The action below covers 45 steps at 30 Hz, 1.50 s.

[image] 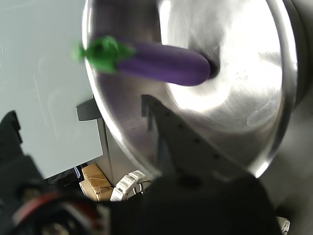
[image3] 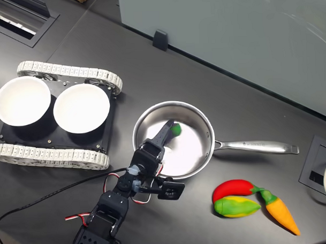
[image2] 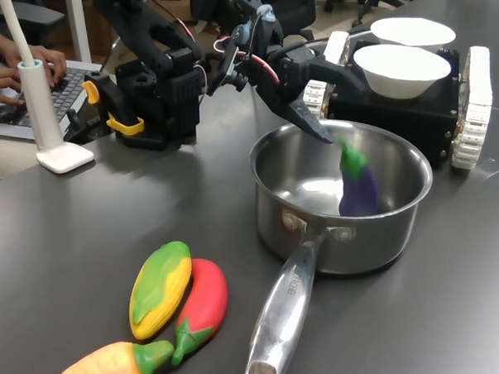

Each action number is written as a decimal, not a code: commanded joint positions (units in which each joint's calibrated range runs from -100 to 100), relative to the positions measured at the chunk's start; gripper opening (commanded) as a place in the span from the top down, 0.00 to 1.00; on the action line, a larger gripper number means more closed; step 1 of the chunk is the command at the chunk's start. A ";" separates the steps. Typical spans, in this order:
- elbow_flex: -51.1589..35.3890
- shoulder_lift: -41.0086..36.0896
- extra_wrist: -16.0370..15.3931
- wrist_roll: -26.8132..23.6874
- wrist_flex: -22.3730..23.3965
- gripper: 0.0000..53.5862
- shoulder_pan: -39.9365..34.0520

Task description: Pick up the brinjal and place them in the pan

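Here, your inventory of the scene.

Brinjal: purple toy, green cap. You see it inside the pan, standing nearly upright in the first exterior view, cap uppermost and blurred, lower end near the floor; whether it rests or is mid-drop cannot be told. In the wrist view its long axis runs across the pan's mouth, cap toward the rim.

Gripper: above the pan's far rim in the first exterior view, fingers parted and holding nothing. The brinjal lies just below and beyond the fingertips, apart from them. You have one arm only, so no question of which is nearer.

Pan: stainless steel, long handle pointing toward the first exterior view's lower edge.

Other stock: toy corn, red chilli and carrot lying together beside the handle; two white bowls on a tracked black base.

Writing: none legible anywhere; you cannot read brands or labels on pan, arm or base.
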 commanded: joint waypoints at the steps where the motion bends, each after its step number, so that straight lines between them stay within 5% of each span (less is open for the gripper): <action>1: -3.78 -2.54 0.79 -0.68 0.23 0.18 1.13; 14: -3.69 -5.32 0.79 -0.34 0.91 0.18 1.02; 23: -3.24 -11.39 0.79 1.42 2.96 0.28 1.48; 38: 0.03 -28.35 0.79 1.42 6.88 0.97 2.85; 45: -3.24 -31.64 0.70 0.83 11.40 1.00 1.82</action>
